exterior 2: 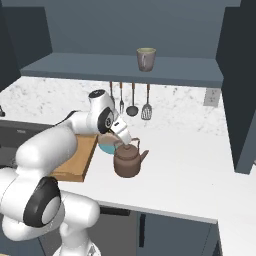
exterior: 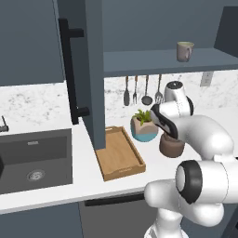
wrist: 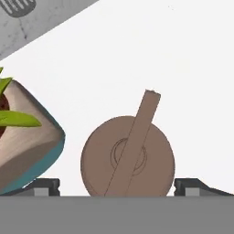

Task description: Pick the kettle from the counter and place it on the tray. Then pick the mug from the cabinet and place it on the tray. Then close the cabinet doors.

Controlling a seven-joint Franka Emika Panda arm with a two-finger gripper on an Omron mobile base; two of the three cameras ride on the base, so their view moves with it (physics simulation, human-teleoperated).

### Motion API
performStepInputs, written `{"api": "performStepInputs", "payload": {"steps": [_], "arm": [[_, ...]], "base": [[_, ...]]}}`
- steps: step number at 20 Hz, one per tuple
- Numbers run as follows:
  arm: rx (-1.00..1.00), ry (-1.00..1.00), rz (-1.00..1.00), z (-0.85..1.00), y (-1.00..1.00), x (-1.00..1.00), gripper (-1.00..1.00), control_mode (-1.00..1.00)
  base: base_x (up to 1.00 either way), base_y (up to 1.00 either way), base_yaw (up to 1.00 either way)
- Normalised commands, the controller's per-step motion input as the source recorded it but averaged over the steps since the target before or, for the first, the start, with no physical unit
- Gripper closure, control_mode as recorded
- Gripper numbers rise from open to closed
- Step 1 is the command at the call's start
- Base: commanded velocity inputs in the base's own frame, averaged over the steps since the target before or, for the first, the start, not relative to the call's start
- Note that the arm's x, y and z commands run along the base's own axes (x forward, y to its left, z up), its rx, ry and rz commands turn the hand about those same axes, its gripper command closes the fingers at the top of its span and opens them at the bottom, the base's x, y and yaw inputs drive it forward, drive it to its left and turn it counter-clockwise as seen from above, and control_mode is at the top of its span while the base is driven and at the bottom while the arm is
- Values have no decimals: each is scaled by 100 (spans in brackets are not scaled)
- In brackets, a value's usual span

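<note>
Your hand [wrist: 117, 185] hangs right over the kettle [wrist: 127, 155], its fingers [wrist: 45, 186] spread wide on either side of the body and nothing gripped. You are on the first step: the kettle sits on the worktop [exterior 2: 200, 165] just beside the plant pot [wrist: 25, 137]. Next, drop onto the handle, close, and carry it to the tray [exterior: 118, 153].

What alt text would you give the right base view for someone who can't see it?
The white robot arm reaches down with its gripper at the handle of a brown kettle on the marble counter. A wooden tray lies left of it, and a grey-green mug stands on the open cabinet's shelf above.
</note>
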Motion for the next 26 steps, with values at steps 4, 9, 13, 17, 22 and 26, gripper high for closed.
{"api": "performStepInputs", "payload": {"steps": [4, 9, 13, 17, 22, 26], "arm": [[0, 0, 0, -40, -4, 8, -100, -100], [0, 0, 0, -27, -7, 21, -100, -100], [0, 0, 0, -25, -10, 8, -100, -100], [0, 0, 0, -20, -10, 1, -100, -100], [0, 0, 0, -26, -4, -18, 100, -100], [0, 0, 0, -36, -3, -24, 100, -100]], "base": [[0, 0, 0], [0, 0, 0], [0, 0, 0], [0, 0, 0], [0, 0, 0], [0, 0, 0]]}}
